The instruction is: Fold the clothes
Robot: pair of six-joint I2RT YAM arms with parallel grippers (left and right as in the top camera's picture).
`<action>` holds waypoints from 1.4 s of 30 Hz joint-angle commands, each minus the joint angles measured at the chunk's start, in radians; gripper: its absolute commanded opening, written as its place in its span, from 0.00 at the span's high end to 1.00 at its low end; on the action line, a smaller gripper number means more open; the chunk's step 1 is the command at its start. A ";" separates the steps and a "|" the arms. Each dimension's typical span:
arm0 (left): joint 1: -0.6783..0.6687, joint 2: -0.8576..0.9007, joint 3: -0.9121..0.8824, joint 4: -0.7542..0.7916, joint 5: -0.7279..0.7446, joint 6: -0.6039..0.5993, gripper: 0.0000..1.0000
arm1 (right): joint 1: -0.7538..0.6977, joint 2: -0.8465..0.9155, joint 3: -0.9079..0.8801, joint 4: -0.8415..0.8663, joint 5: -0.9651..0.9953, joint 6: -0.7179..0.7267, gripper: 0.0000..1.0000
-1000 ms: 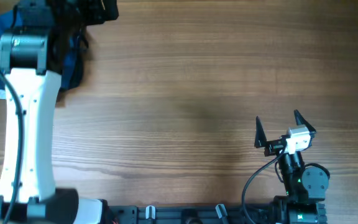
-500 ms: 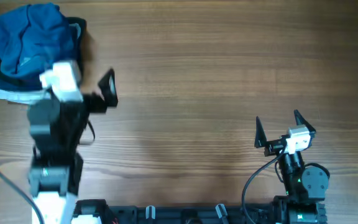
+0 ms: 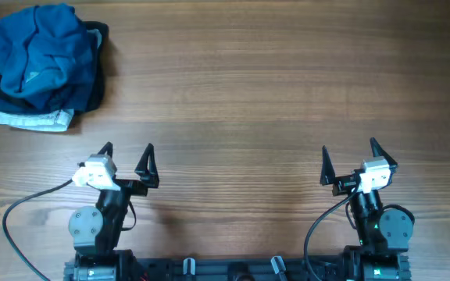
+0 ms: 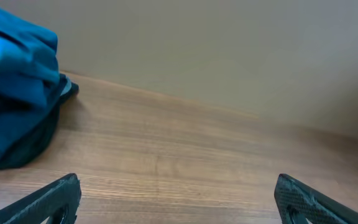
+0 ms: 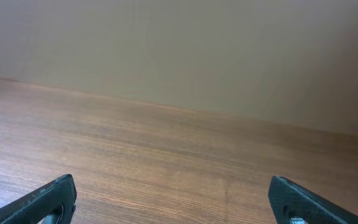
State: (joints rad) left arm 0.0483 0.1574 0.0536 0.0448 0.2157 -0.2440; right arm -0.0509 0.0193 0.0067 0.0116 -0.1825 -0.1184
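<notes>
Left arm has withdrawn from the far-left corner to its post at the near edge; the right arm has not shifted.

Overhead: the left gripper [image 3: 127, 150] and right gripper [image 3: 350, 148] are parked at the near edge, jaws spread fully, nothing held. The blue shirt [image 3: 41, 47] lies in the far-left corner of the table [image 3: 248, 78], heaped on a stack of folded garments [image 3: 30, 119], well apart from both grippers. Assessment: the shirt is gathered compactly but wrinkled, with no straight edges. It reads as a rough bundle set down on the stack. A tidy fold, if required, is outstanding. Collar and sleeves cannot be made out.

Left wrist: the shirt shows at the left margin, cut off by the frame, resting on a dark layer. The fingers [image 4: 51, 198] stand wide over bare wood.

Right wrist: the fingers [image 5: 48, 198] are equally wide, with only tabletop and a plain wall beyond. The shirt is out of view. A dark sliver at the left margin cannot be identified.
</notes>
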 commanded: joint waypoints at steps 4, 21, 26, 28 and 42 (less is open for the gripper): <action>0.006 -0.074 -0.048 -0.051 -0.001 -0.011 0.00 | 0.004 -0.009 -0.002 0.002 0.006 -0.012 0.00; 0.001 -0.155 -0.048 -0.106 -0.031 0.001 0.00 | 0.004 -0.009 -0.002 0.002 0.006 -0.012 0.00; 0.002 -0.155 -0.048 -0.109 -0.042 0.004 0.00 | 0.004 -0.009 -0.002 0.002 0.006 -0.012 0.00; 0.002 -0.155 -0.048 -0.106 -0.042 0.004 0.00 | 0.004 -0.009 -0.002 0.002 0.006 -0.012 0.00; 0.016 -0.154 -0.048 -0.106 -0.042 0.004 0.00 | 0.004 -0.009 -0.002 0.002 0.006 -0.012 0.00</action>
State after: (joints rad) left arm 0.0593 0.0139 0.0120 -0.0570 0.1844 -0.2459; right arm -0.0509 0.0193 0.0067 0.0116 -0.1825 -0.1184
